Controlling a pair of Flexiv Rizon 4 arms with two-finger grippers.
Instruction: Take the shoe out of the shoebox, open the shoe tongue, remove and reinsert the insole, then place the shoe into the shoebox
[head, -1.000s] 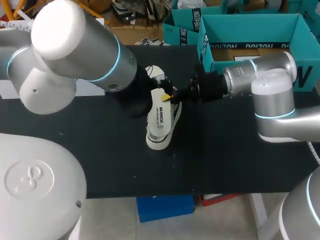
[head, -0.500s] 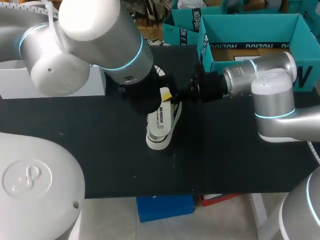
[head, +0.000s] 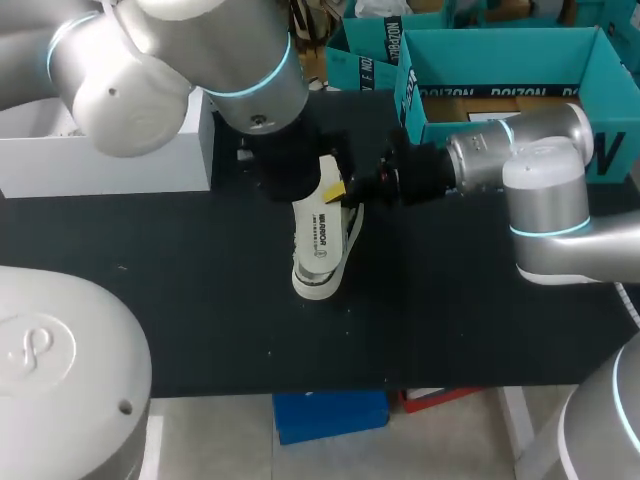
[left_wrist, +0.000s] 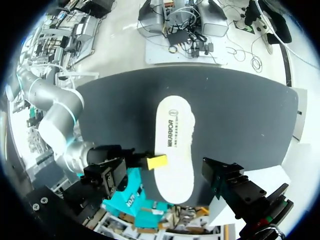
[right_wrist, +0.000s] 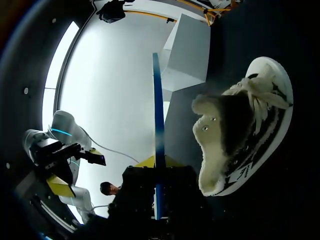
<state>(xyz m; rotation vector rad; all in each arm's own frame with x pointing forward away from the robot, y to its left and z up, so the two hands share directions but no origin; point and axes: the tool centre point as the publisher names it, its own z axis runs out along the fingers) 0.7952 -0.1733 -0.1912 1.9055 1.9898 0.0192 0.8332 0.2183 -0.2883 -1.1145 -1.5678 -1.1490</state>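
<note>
right gripper (right_wrist: 157, 162) clenched on thin white blue-backed insole (left_wrist: 172, 145), held flat just above white black-striped fleece-lined shoe (right_wrist: 240, 130) on black table (head: 200, 300). left gripper (head: 293, 178): open, empty. risk judged: narrow edge pinch could slip, letting insole sag or drop.

table (head: 200, 300) (black top) | on it: shoe (head: 318, 285), mid | shoebox (head: 500, 60), far left
</note>
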